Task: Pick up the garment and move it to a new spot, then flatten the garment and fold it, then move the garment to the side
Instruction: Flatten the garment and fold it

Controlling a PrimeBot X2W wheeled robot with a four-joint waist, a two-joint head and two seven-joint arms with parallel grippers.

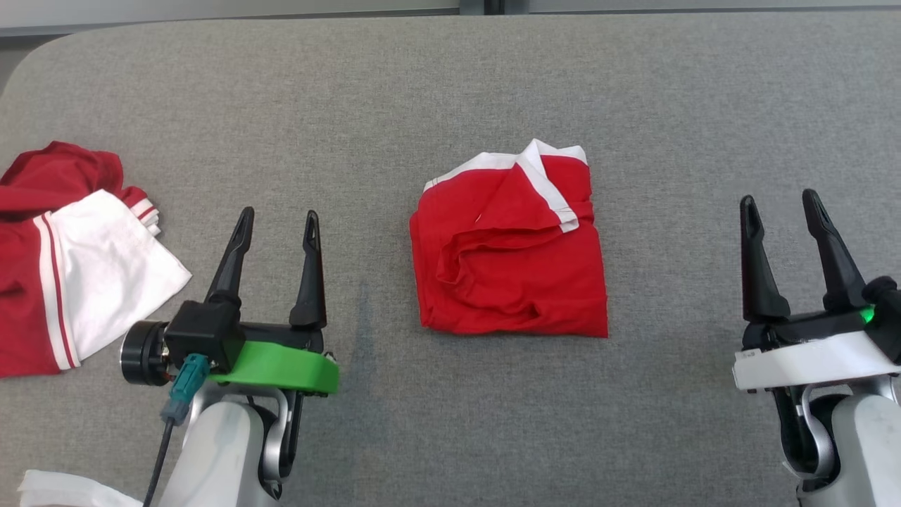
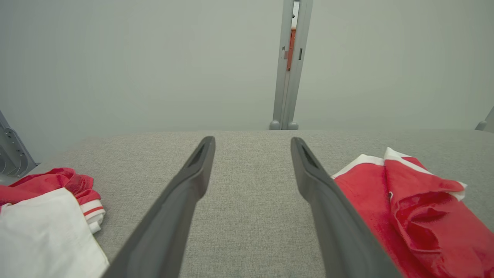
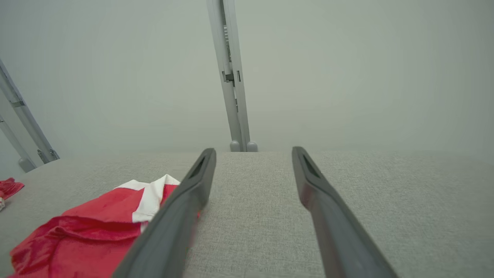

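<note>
Garment (image 1: 510, 267) folded, left fingers (image 1: 310, 274) spread, right fingers (image 1: 757, 267) spread

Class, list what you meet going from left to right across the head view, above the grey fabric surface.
crumpled red and white garment → left gripper → folded red garment with white trim → right gripper

Grey table (image 1: 450, 84): folded garment (image 1: 514, 274), clothes pile (image 1: 77, 274)
</note>
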